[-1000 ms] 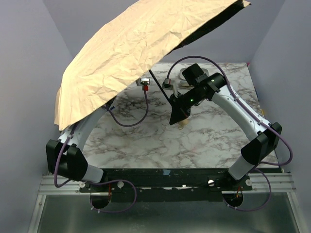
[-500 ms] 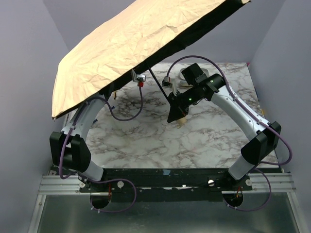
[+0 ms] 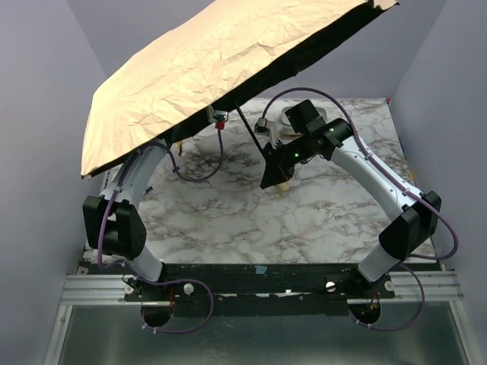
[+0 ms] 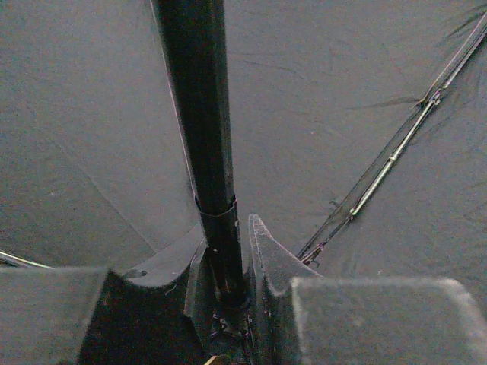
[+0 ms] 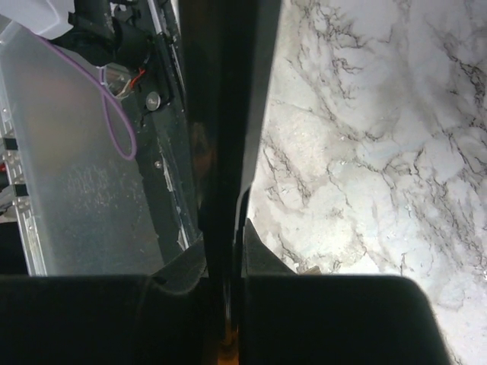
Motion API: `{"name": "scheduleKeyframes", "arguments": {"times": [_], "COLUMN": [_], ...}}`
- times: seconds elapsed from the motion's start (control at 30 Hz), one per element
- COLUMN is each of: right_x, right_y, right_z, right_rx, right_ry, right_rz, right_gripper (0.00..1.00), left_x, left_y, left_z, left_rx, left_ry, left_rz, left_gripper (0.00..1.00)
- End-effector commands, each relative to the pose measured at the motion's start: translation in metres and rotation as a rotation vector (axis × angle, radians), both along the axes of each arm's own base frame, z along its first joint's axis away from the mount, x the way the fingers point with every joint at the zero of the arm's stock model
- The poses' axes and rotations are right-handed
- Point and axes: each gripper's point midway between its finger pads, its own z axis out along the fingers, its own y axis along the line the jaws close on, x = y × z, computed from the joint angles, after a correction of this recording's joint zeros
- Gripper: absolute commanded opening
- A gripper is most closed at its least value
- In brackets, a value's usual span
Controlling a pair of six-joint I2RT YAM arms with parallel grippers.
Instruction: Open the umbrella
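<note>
Marble table (image 3: 228, 220) with pale purple walls (image 3: 38, 91) close on both sides is what I see from here. The umbrella (image 3: 221, 61) is open and tilted. Its tan cloth spreads high above my left gripper (image 4: 228, 285) and up to the left of my right gripper (image 3: 272, 179). That cloth hides the left gripper from the top camera. The left wrist camera shows its fingers (image 4: 262, 258) pressed on both sides of the black shaft (image 4: 198, 99), holding it. Black cloth and a thin metal rod (image 4: 396, 152) lie just past them. My right gripper is squeezed tight on the lower end of the shaft. The small tan handle (image 3: 281, 185) sticks out just under it. A pale round thing (image 3: 289, 114) sits on the table just past the right gripper; I cannot tell what it is. A second ago the cloth's left edge drooped low. Now it is pulled up flat and straight, and my left arm stands more upright.
</note>
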Motion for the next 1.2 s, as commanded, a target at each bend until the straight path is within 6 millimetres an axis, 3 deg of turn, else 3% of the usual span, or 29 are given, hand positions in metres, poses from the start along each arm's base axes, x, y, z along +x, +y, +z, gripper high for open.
{"name": "scheduleKeyframes", "arguments": {"times": [0.0, 0.2, 0.37, 0.5, 0.53, 0.67, 0.87, 1.03, 1.17], "right_x": [-0.084, -0.082, -0.072, -0.048, -0.043, -0.025, -0.007, 0.008, 0.021], "right_y": [-0.056, -0.060, -0.048, -0.025, -0.018, 0.006, 0.028, 0.038, 0.039], "right_z": [-0.027, -0.035, -0.025, -0.004, 0.003, 0.030, 0.060, 0.078, 0.084], "right_rx": [-0.216, -0.249, -0.198, -0.104, -0.073, 0.052, 0.204, 0.291, 0.316], "right_ry": [0.188, 0.182, 0.147, 0.074, 0.059, 0.011, -0.041, -0.083, -0.121], "right_rz": [0.148, 0.149, 0.140, 0.084, 0.071, 0.017, -0.051, -0.142, -0.205], "right_gripper": [0.00, 0.00, 0.00, 0.00, 0.00, 0.00, 0.00, 0.00, 0.00], "left_x": [0.017, 0.017, 0.013, 0.009, 0.008, 0.000, -0.012, -0.026, -0.040], "left_y": [0.168, 0.187, 0.175, 0.152, 0.132, 0.090, 0.038, 0.008, -0.003], "left_z": [0.101, 0.111, 0.096, 0.073, 0.066, 0.044, 0.019, -0.001, -0.014], "left_rx": [-0.263, -0.291, -0.244, -0.197, -0.189, -0.154, -0.111, -0.077, -0.070], "left_ry": [-0.255, -0.275, -0.260, -0.209, -0.195, -0.152, -0.070, -0.035, 0.012], "left_rz": [0.590, 0.626, 0.569, 0.495, 0.450, 0.341, 0.201, 0.101, 0.047], "left_gripper": [0.21, 0.22, 0.25, 0.29, 0.30, 0.37, 0.46, 0.60, 0.68]}}
